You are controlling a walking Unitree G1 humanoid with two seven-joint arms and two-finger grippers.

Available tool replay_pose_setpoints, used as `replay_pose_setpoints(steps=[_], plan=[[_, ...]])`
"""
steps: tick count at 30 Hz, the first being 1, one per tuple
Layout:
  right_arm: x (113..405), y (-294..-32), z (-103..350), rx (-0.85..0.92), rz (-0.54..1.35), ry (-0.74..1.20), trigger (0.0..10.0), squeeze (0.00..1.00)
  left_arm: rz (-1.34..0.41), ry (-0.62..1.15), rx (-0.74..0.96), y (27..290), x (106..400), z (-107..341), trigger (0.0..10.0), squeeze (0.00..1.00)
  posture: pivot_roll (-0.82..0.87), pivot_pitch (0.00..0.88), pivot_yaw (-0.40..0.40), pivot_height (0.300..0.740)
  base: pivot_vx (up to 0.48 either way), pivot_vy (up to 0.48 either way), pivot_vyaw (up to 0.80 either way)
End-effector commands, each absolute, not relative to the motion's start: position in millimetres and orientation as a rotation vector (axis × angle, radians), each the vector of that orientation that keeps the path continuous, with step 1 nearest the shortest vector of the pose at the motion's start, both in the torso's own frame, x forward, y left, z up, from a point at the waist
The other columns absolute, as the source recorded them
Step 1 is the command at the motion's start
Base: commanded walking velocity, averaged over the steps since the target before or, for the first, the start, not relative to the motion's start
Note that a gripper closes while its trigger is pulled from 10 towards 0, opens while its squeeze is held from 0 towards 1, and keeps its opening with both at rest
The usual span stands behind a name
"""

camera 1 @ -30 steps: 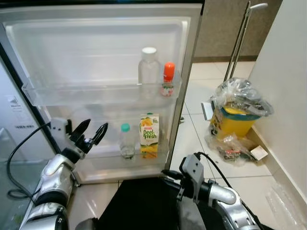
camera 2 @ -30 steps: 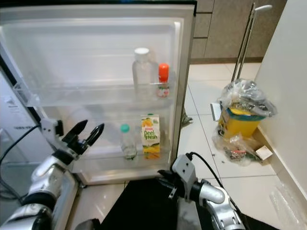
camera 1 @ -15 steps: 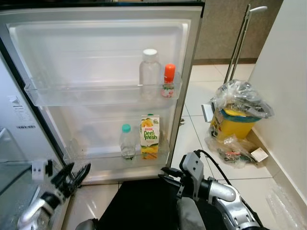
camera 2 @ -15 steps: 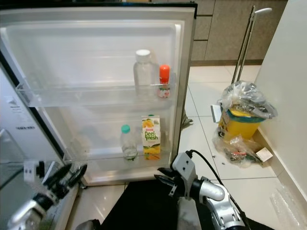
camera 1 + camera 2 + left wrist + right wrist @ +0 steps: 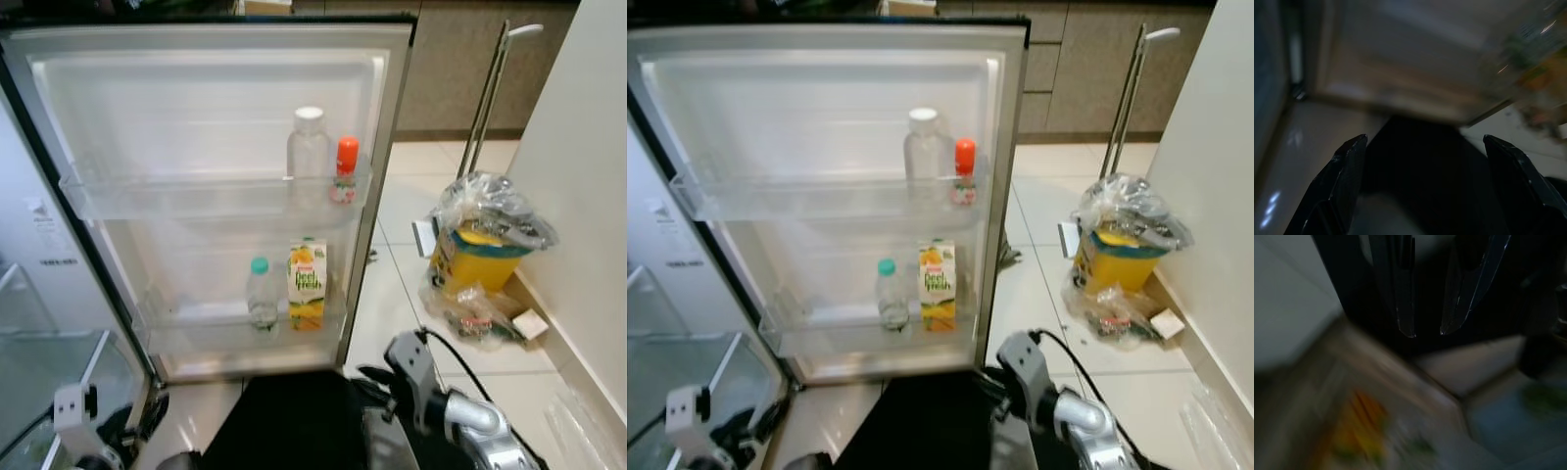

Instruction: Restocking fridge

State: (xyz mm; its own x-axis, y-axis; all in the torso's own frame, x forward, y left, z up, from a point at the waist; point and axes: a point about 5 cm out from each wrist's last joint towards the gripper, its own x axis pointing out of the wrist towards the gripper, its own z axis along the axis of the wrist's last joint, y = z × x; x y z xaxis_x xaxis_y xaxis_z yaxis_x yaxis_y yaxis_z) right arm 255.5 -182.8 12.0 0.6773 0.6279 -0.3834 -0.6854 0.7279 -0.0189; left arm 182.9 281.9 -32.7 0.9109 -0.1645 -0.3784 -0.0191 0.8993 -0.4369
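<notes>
Fridge door (image 5: pixel 196 108) white inside, with clear translucent shelves and a grey-silver edge. Upper shelf: clear bottle (image 5: pixel 309 147) with white cap; small bottle (image 5: pixel 346 168) with orange-red cap and red-and-white label. Lower shelf: clear bottle (image 5: pixel 261 294) with teal-green cap; juice carton (image 5: pixel 307 285) white and yellow-orange with green lettering. Floor tiles (image 5: pixel 411 186) cream-white with darker grout lines. Bin (image 5: pixel 477 257) yellow under a clear plastic bag. Cabinets (image 5: pixel 1087 69) grey-brown. Left end effector (image 5: pixel 1425 186) fingers black; right end effector (image 5: pixel 1427 328) fingers black with pale glints along edges.
</notes>
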Motion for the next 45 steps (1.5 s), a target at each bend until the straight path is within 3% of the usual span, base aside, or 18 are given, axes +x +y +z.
replay_pose_setpoints(steps=[1, 7, 13, 21, 28, 45], plan=[[248, -199, -2, -0.167, 0.64, 0.452, 10.0, 0.0, -0.043, 0.516, -0.454, 273, 169, -47, 10.0, 0.0, -0.11, 0.0, -0.028, 0.48, 0.0, 0.0, 0.0], [226, -225, -31, -0.154, 0.428, 0.657, 10.0, 0.0, 0.02, 0.659, -0.434, 264, 149, -65, 10.0, 0.0, -0.12, 0.0, -0.035, 0.48, 0.0, 0.0, 0.0], [179, -248, -63, -0.049, 0.189, 0.86, 10.0, 0.0, 0.114, 0.84, -0.401, 250, 116, -87, 10.0, 0.0, -0.12, 0.0, -0.047, 0.485, 0.0, 0.0, 0.0], [133, -252, -86, -0.02, 0.088, 1.025, 10.0, 0.0, 0.157, 0.895, -0.386, 236, 114, -95, 10.0, 0.0, -0.11, 0.0, -0.058, 0.519, 0.0, 0.0, 0.0], [119, -249, -92, -0.017, 0.082, 1.078, 10.0, 0.0, 0.185, 0.903, -0.383, 234, 118, -95, 10.0, 0.0, -0.11, 0.0, -0.059, 0.544, 0.0, 0.0, 0.0], [122, -244, -93, -0.013, 0.089, 1.068, 10.0, 0.0, 0.237, 0.913, -0.373, 238, 118, -95, 10.0, 0.0, -0.11, 0.0, -0.057, 0.599, 0.0, 0.0, 0.0]])
